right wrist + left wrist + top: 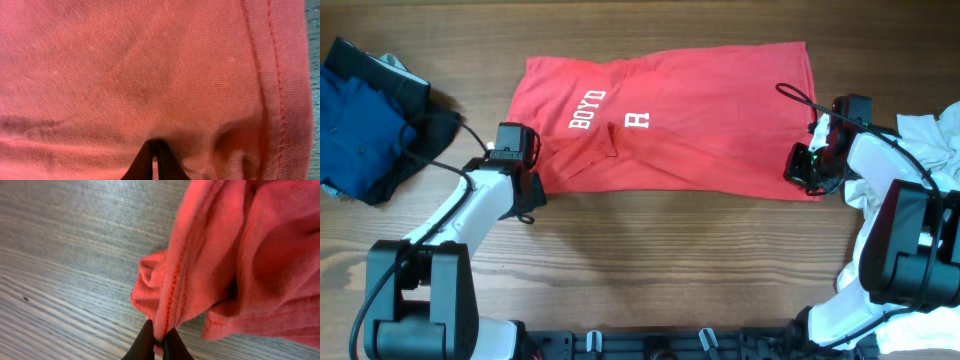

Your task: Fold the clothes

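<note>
Centrally, on the far half of the wooden bench (670, 260), a red T-shirt (670, 120) is seen, spread mostly flat with its long side running left to right. White lettering "BOYD" (587, 110) and a white "H" logo (637, 120) are shown face up on the left part of the shirt. A raised crease is visible just beside the logo.

The left claw (532, 187) is placed at the shirt's near-left corner. In the left wrist view the left claw (159, 332) is seen closed, with the stitched hem of the red T-shirt (240, 255) pinched between the two dark fingers (145, 341). The fabric around the pinch is bunched and folded, and bare bench (75, 255) is seen to its left.

The right claw (804, 168) is placed at the shirt's near-right edge. In the right wrist view the right claw (154, 147) is seen closed tight on the red T-shirt (150, 65), with a small pucker of cloth gathered at the tips; how many layers are caught cannot be told, possibly just one. A stitched hem is seen along the right side of that view.

A pile of blue clothing (355, 120) with a dark garment (430, 135) is left at the bench's far-left corner. White cloth (935, 135) is heaped at the right edge, behind the right arm.
</note>
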